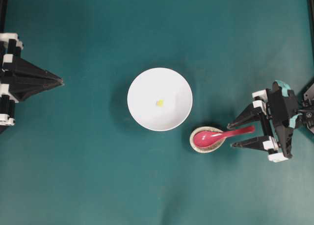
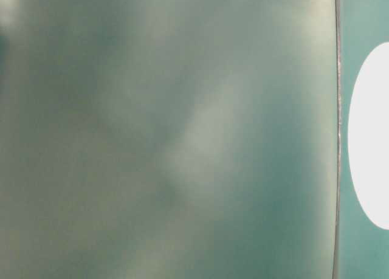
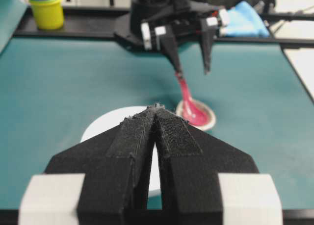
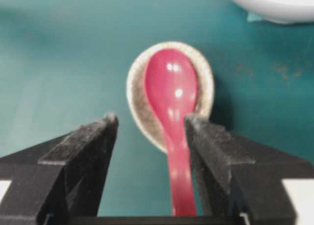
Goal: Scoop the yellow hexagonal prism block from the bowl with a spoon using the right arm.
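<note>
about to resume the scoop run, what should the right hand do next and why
Probably close on the spoon: the right hand is open, its fingers straddle the handle, and the scoop rests in the speckled rest. The yellow block sits in the bowl.

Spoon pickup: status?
Right gripper open, jaws straddling spoon handle, not gripping. Left gripper shut, parked. Block in bowl. Nothing in the way.

The spoon (image 4: 172,95) is glossy pink-red, smooth with bright glints, and its scoop lies in a speckled, grainy-looking beige rest (image 4: 139,105). Just beside the rest, the bowl (image 1: 142,110) is plain smooth white. The worktop (image 1: 73,161) is matt teal, and the left hand (image 3: 155,118) has rough, ridged black plastic fingers.
</note>
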